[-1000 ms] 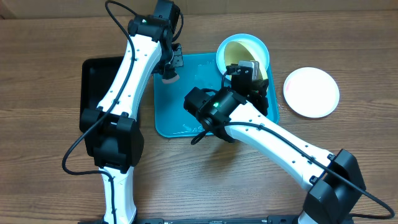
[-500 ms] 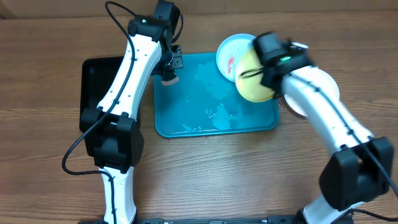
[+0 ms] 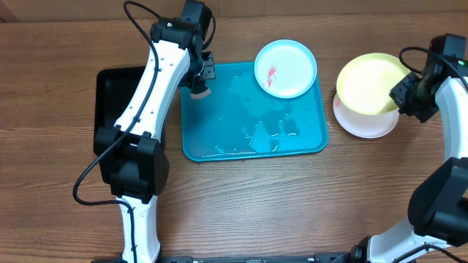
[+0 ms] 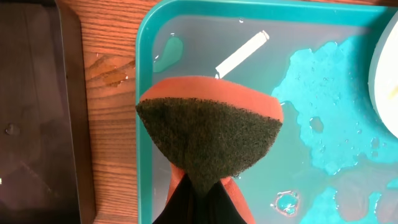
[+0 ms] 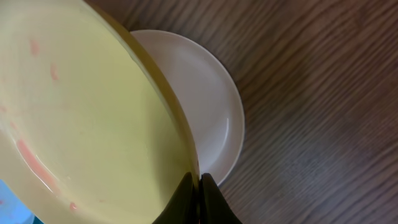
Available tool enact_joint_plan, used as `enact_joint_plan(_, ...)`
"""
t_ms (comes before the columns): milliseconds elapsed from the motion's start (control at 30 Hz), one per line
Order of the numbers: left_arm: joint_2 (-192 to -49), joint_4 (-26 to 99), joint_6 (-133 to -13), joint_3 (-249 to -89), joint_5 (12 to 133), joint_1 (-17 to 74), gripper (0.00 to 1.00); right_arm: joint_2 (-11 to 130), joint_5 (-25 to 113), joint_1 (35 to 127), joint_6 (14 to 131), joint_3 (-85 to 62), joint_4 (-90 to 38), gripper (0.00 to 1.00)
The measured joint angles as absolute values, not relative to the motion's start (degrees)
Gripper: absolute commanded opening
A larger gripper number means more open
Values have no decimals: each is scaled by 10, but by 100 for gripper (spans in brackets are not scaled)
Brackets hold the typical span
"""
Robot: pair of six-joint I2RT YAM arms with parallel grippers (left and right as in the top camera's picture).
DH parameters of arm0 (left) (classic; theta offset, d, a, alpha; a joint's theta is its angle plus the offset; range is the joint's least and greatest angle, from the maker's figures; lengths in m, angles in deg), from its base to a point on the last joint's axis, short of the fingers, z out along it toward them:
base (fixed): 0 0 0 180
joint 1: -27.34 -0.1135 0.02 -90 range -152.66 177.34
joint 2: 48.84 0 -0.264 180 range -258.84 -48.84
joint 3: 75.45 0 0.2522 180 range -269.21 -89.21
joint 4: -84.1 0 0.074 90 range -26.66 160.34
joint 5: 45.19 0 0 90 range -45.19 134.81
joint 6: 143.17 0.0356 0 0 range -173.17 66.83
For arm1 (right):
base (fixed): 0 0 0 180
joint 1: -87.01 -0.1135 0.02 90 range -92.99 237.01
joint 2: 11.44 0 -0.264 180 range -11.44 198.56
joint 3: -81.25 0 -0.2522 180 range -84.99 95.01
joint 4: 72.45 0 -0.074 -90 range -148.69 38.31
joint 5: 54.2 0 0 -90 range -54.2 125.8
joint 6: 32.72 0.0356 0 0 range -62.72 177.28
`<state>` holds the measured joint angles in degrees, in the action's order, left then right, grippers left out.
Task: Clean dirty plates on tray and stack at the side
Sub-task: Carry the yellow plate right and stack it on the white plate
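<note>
Since the yellow plate left the tray, the right gripper pinches its rim, tilted above the white plate right of the tray. Red-smeared pale blue plate sits in the tray's far right corner. Left gripper stays clamped on an orange sponge, coarse dark face, over the wet tray's far left corner.

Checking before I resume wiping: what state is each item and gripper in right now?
yellow-green plate: tilted, gripped at rim, over the white plate, faint pink traces.
white plate: flat on table, looks clean.
pale blue plate: on tray, red smear.
tray: wet, puddled.
sponge: held over tray's corner.
left gripper: shut on sponge.
right gripper: shut on yellow-green plate.
</note>
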<state>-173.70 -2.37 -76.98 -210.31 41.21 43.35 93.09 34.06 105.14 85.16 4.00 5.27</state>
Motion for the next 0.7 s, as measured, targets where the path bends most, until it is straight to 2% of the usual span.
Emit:
enact_joint_plan(300,-1737,-21,-770,-2103,412,433,4,1005,306,1054,863,40,106,4)
enact_joint_plan(333,-1737,-19,-770,-2103,412,433,4,1010,298,1054,866,40,108,14)
enact_joint_plan(367,-1737,-16,-770,-2103,412,433,4,1012,294,1054,871,40,109,40)
enact_joint_plan(400,-1737,-15,-770,-2103,412,433,4,1012,289,1054,874,40,110,59)
enact_joint_plan(433,-1737,-14,-770,-2103,412,433,4,1012,285,1054,872,40,109,73)
enact_joint_plan(467,-1737,-13,-770,-2103,412,433,4,1012,282,1054,873,40,108,76)
enact_joint_plan(700,-1737,-10,-770,-2103,412,433,4,1012,375,1049,843,65,93,75)
